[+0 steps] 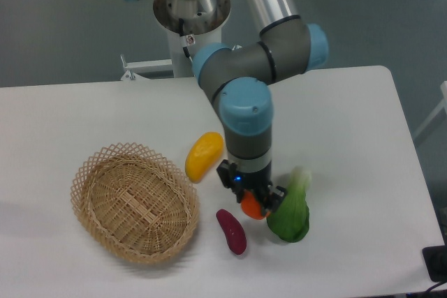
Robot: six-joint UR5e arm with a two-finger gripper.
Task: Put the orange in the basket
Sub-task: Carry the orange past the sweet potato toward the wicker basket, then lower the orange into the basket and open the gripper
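UR5e gripper [253, 199] stood over white table [363, 137], fingers set around orange [251, 207]; whether they actually clamped fruit could not be told from this angle. Orange was partly hidden beneath tool, just beside green leafy vegetable [292, 211] and near purple eggplant-like piece [231, 231]. Yellow mango-shaped fruit [203, 156] lay behind. Wicker basket [105, 165] rested well left of orange, nothing inside.

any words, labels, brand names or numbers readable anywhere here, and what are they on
None: no readable text shows anywhere.
The arm, gripper, basket, orange, yellow fruit, purple vegetable, leafy green and table carry no visible lettering.
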